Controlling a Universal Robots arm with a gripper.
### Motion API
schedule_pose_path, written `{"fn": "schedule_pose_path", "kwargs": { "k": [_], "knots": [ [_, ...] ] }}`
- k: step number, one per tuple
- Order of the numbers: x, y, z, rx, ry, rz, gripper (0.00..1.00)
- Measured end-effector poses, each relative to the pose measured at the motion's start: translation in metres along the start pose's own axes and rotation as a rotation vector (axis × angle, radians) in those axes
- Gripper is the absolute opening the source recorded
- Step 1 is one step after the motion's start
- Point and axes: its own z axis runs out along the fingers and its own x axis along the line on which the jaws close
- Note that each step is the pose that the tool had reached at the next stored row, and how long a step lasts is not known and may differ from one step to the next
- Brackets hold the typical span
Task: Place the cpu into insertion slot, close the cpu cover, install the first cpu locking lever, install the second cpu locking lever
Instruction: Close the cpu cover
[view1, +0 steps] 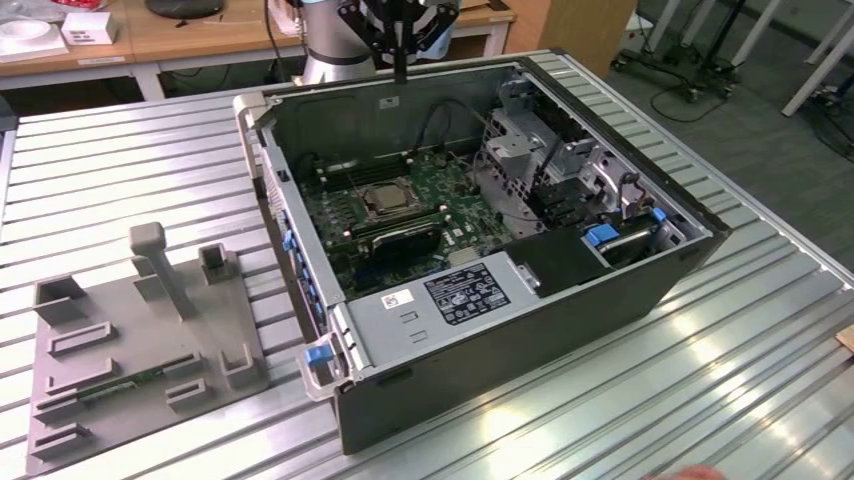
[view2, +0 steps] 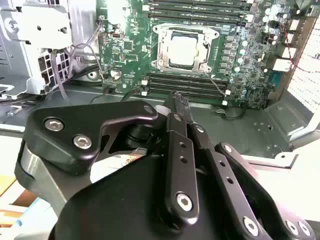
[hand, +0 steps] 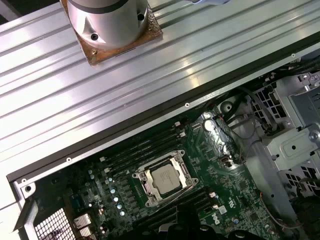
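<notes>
the cpu (view1: 387, 199) lies flat in the insertion slot (hand: 142, 186) on the green motherboard (view1: 454, 215), inside the open computer case (view1: 534, 330) that rests on its side on the ribbed metal table (view1: 721, 400). in both wrist views its pale metallic face (view2: 183, 49) (hand: 164, 179) looks up through the cut-out of the cpu cover (view2: 162, 46), whose silvery frame lies down around the chip, level with the socket. whether the thin levers along the socket's edges are latched is too fine to tell. the gripper (view1: 398, 74) hangs above the far wall of the case, raised clear of the board and well apart from the cpu, touching nothing. its two slim black fingers meet at the tips, pressed together with nothing between them; in the second wrist view the joined tips (view2: 180, 101) point toward the board, and a bank of long black memory slots (view2: 185, 82) lies between them and the socket. in the first wrist view the arm's round silver base (hand: 107, 20) stands on the table beyond the case's rim. in the exterior view a grey parts fixture (view1: 134, 340) with upright posts sits on the table toward the exterior view's left, apart from the case.
</notes>
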Motion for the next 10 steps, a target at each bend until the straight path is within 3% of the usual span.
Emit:
{"fn": "schedule_pose_path", "kwargs": {
  "k": [4,5,10],
  "knots": [
    [0.0004,0.0019,0.0033,-0.0018,-0.0041,0.000,0.10],
    [0.0033,0.0014,0.0029,-0.0020,-0.0070,0.000,0.10],
    [0.0035,0.0014,0.0030,-0.0024,-0.0074,0.000,0.10]
  ]
}}
